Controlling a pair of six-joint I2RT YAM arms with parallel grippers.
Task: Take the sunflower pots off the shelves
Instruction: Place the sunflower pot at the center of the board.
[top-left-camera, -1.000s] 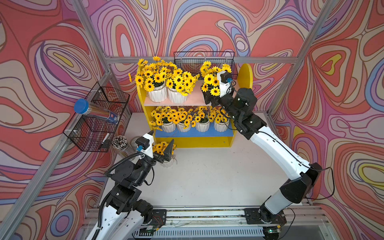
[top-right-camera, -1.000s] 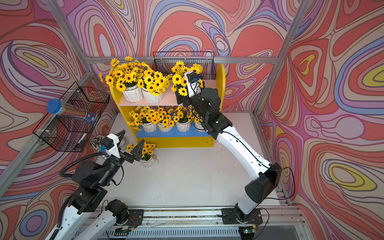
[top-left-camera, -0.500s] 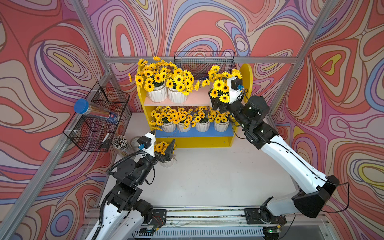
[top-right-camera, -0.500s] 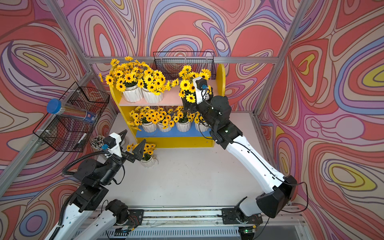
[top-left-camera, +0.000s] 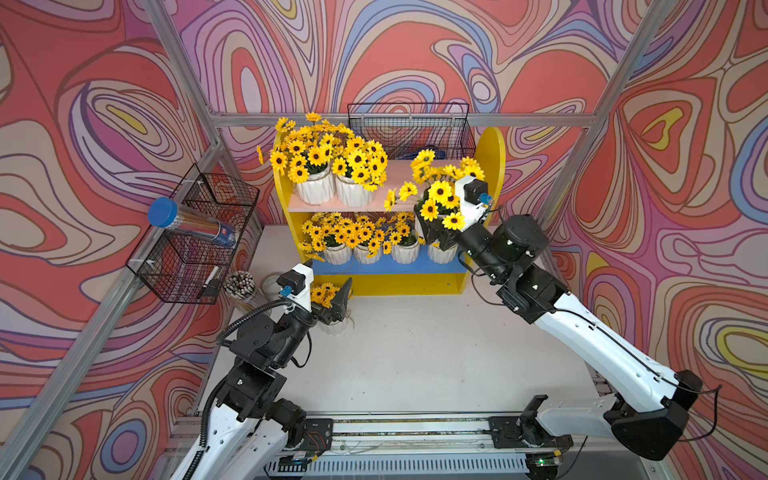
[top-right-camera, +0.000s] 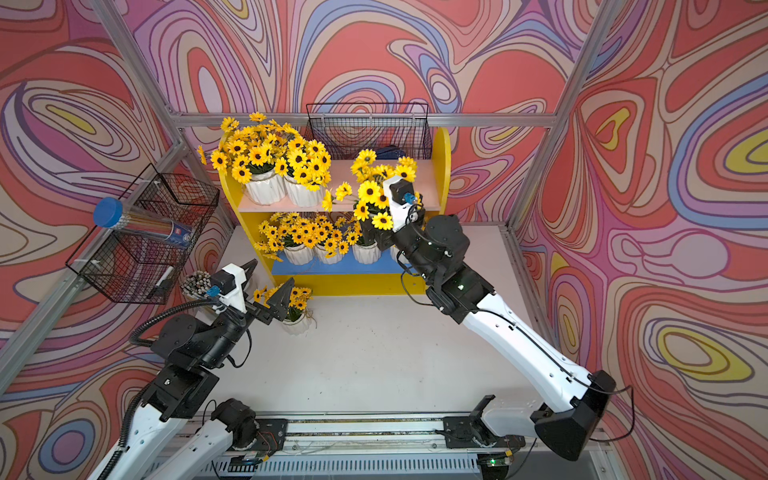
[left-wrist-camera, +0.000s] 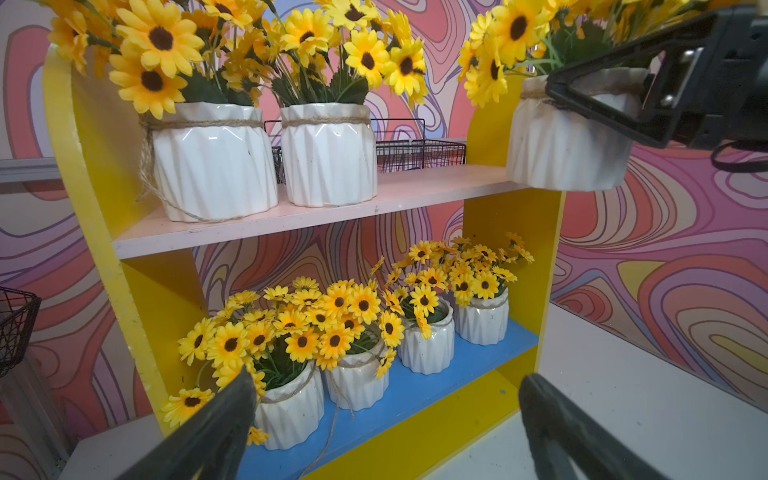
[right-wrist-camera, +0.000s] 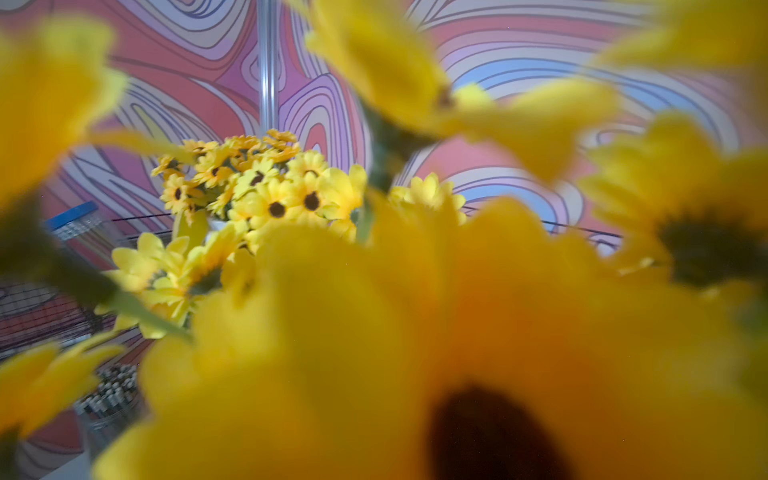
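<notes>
**A:** So, nearest first: what lies along the front edge?

**B:** The metal rail (top-left-camera: 415, 424) carrying both arm bases, then the bare white table (top-left-camera: 415, 353).

**A:** And the left gripper?

**B:** The left gripper (top-right-camera: 272, 276) hangs high over the left side of the table. Its jaws are spread wide with nothing between them. One sunflower pot (top-right-camera: 297, 325) stands on the table below it, its flowers showing around one finger. A jar of pencils (top-left-camera: 243, 286) stands on the table to the gripper's left, near the wall.

**A:** Is the right gripper holding anything?

**B:** Yes, the right gripper (top-left-camera: 432, 230) is clamped on the held pot (left-wrist-camera: 561, 145). In the left wrist view a black finger crosses its twine-tied rim. The pot is upright, raised in front of the right end of the upper board. Its blooms fill the right wrist view as a yellow blur.

**A:** What's on the shelves?

**B:** The yellow shelves (top-left-camera: 492, 166) have a corner pot (left-wrist-camera: 214, 166) and a second pot (left-wrist-camera: 328, 158) close beside it, at the left end of the pink upper board (top-left-camera: 399, 183). A row of four smaller pots (left-wrist-camera: 357, 386) runs along the blue lower board (top-left-camera: 386, 268).

**A:** And further out?

**B:** A black wire basket (top-left-camera: 187, 257) hangs on the left frame with a blue-capped clear tube (top-left-camera: 191, 220) lying in it. A second wire basket (top-left-camera: 409, 129) sits behind the top of the shelves
</notes>
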